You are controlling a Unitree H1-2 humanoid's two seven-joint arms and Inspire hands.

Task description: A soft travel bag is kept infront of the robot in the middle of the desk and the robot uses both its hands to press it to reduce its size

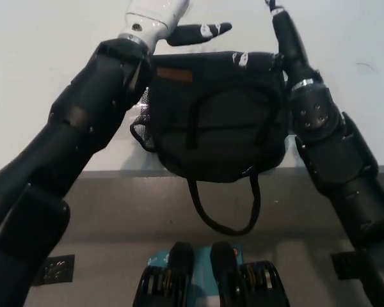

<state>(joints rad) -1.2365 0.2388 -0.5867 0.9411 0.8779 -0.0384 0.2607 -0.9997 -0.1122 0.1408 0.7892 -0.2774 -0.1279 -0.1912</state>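
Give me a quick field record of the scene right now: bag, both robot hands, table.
bag: black soft fabric travel bag, near edge of table, brown patch on top, strap loop hanging over the edge
left robot hand: white, raised at the bag's far left corner, mostly cut off by the frame top
right robot hand: black, at the bag's far right corner, partly out of frame
hand states: both open
table: white flat desk

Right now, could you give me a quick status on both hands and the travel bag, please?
Left hand and right hand reach beyond the bag's far edge, both open. Black travel bag at desk edge, strap hanging over. Nothing obstructing.
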